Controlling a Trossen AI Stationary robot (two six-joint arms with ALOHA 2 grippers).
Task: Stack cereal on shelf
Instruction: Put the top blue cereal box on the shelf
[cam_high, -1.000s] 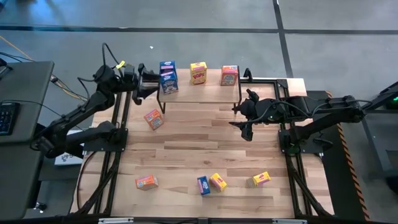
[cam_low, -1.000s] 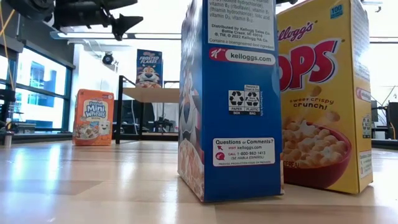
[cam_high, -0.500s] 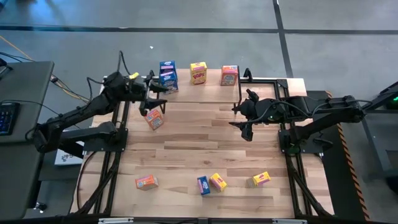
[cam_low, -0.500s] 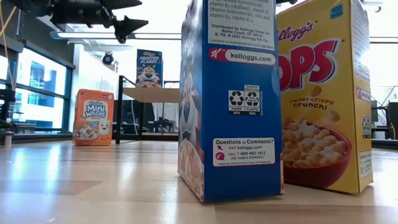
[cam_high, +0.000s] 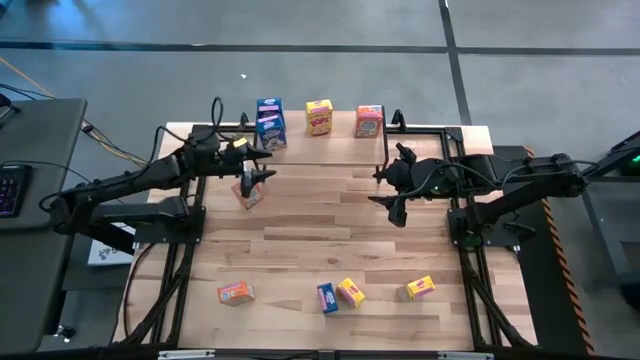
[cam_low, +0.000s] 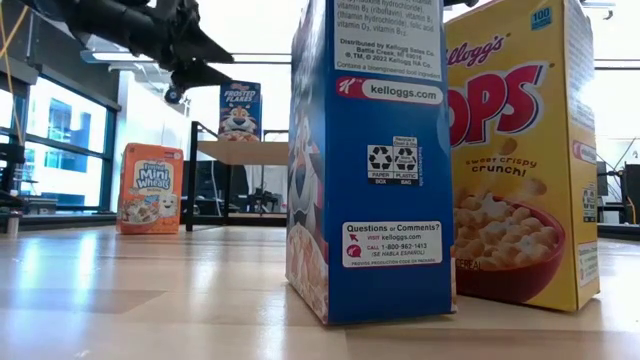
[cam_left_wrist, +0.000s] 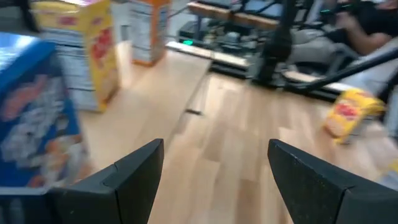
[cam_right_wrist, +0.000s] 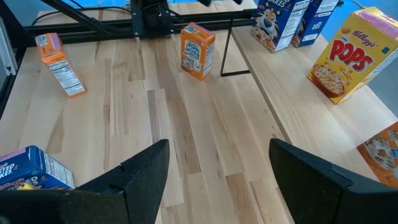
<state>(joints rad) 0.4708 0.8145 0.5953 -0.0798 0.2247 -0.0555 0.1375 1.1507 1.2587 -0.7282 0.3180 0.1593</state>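
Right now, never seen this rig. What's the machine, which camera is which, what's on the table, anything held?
It is two dark robot arms at a wooden table, each ending in a two-finger pincer.

Four cameras: one overhead, one at tabletop level, and one on each wrist looking past that arm's own fingers.

At the table's far edge is a low shelf carrying two blue cereal boxes, a yellow one and an orange one. On the table itself, an orange box stands by the shelf. Near the front edge are another orange box, a blue and yellow pair, and a second yellow.

The left pincer hangs open over the orange box by the shelf. The right pincer waits open beside the shelf's right end. Neither holds anything.
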